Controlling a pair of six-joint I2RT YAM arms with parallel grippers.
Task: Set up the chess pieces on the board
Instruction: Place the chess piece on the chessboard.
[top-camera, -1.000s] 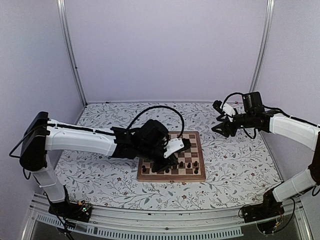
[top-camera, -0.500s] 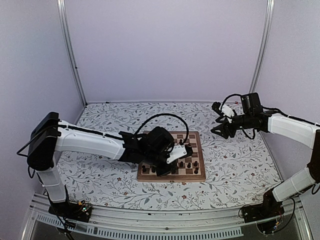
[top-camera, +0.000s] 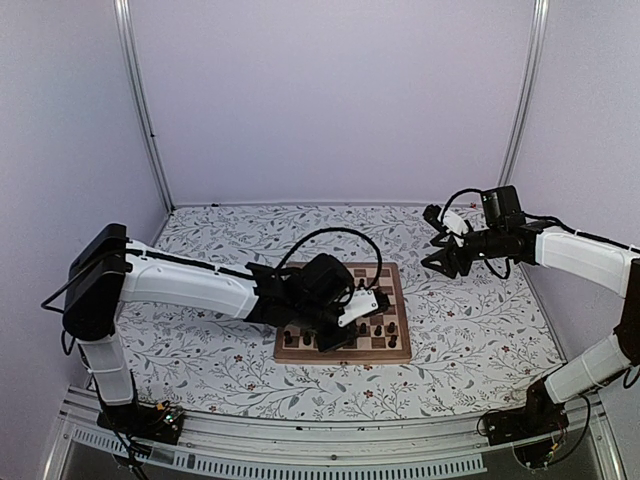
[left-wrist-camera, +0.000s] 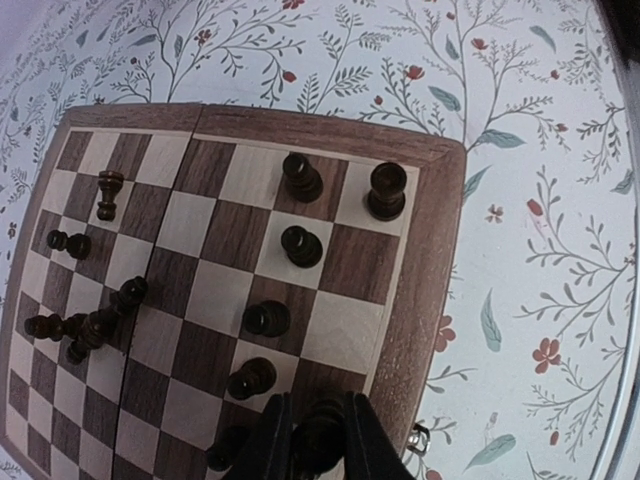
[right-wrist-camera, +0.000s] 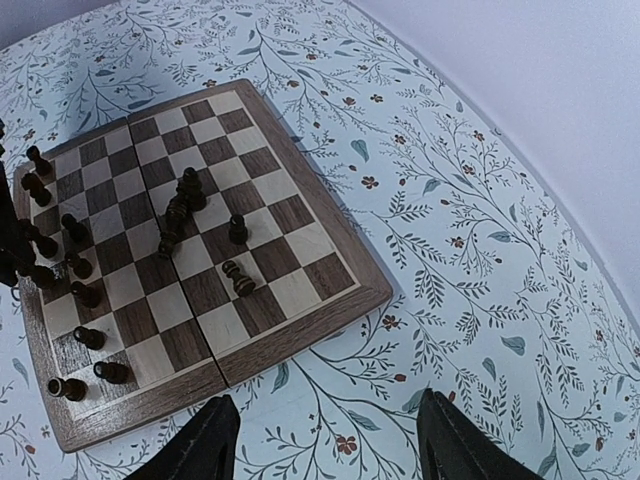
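Observation:
The board (top-camera: 340, 355) lies mid-table with dark chess pieces (left-wrist-camera: 300, 245) on it. Several stand in two rows along one edge (left-wrist-camera: 386, 190). A few others lie tumbled together near the middle (right-wrist-camera: 180, 210). My left gripper (left-wrist-camera: 318, 440) is shut on one dark piece, low over a dark square beside the board's border (left-wrist-camera: 430, 260). Whether that piece touches the board I cannot tell. In the top view the left gripper (top-camera: 347, 338) reaches over the board's near half. My right gripper (top-camera: 443, 258) hangs open above the table, right of the board, with nothing between its fingers (right-wrist-camera: 210, 440).
The floral table cloth (top-camera: 470, 330) surrounds the board. Pale walls and two metal posts (top-camera: 140, 110) enclose the back and sides. The left arm's black cable (top-camera: 330, 235) loops over the board's far side. A small metal clasp (left-wrist-camera: 418, 436) sits on the board's edge.
My left arm has come down a little toward the board, with the piece still in its jaws. The right arm has barely moved.

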